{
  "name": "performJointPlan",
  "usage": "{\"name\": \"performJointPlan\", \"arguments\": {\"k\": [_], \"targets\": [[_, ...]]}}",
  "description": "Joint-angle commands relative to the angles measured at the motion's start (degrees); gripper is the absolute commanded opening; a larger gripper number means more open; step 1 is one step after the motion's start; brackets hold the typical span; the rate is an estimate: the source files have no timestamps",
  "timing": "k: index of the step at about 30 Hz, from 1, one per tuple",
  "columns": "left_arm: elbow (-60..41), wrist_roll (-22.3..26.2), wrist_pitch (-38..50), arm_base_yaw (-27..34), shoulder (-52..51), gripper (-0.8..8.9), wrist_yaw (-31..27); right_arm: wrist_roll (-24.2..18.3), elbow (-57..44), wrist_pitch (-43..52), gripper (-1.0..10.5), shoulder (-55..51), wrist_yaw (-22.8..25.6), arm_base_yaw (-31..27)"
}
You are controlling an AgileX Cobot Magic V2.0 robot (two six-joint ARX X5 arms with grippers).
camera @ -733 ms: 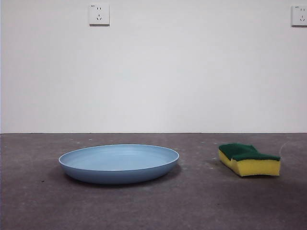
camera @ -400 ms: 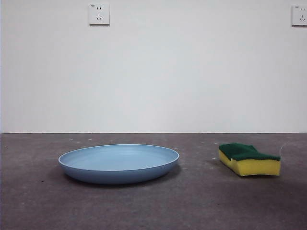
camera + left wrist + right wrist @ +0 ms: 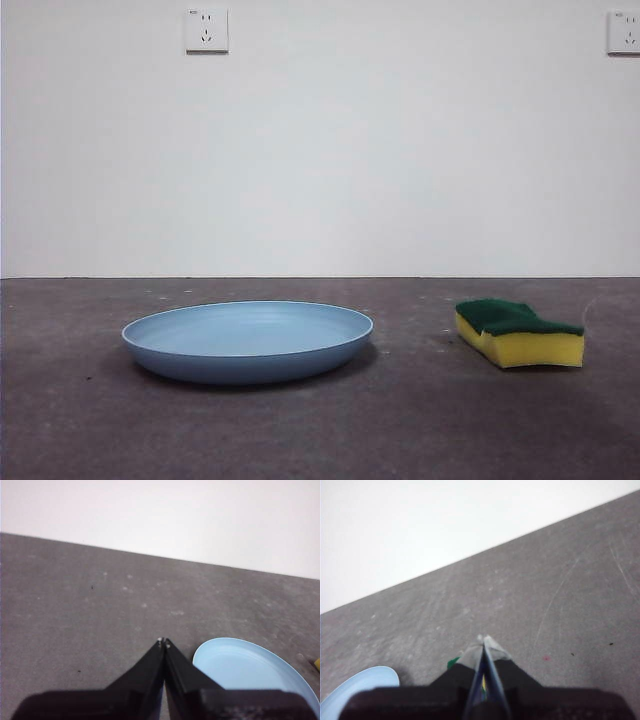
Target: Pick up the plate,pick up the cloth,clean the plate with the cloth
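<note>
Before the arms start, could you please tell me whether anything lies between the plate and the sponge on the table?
Nothing visible does: only bare grey table separates the light-blue plate from the yellow-and-green sponge.

Dark grey, matte, mottled tabletop (image 3: 300,430) fills the lower part of the front view, with faint pale specks and scuffs across it. Same tabletop surface shows in both wrist views, with light scratch lines and a small reddish spot in the right wrist view. Plain white wall (image 3: 320,160) stands behind it, meeting the tabletop's far edge in a straight horizontal line. White square plastic wall socket (image 3: 206,30) sits high on the wall, left of centre, small dark slots visible on its face. Second white square wall socket (image 3: 624,32) at the top right corner, partly cut off by the frame edge.
</note>
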Motion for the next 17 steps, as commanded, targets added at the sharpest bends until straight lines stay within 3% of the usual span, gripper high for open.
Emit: {"name": "performJointPlan", "arguments": {"k": [1, 10, 17], "targets": [[2.7, -1.1, -0.5, 0.1, 4.7, -0.06, 0.7, 0.7, 5.6, -2.0, -0.2, 5.1, -0.5, 0.1], [16.0, -0.4, -6.3, 0.1, 25.5, -0.05, 10.9, -4.0, 20.6, -8.8, -0.2, 22.6, -13.0, 0.1], [24.0, 2.0, -9.2, 0.1, 38.8, -0.03, 21.1, -11.8, 28.1, -17.0, -0.1, 35.0, -20.9, 0.1]]}}
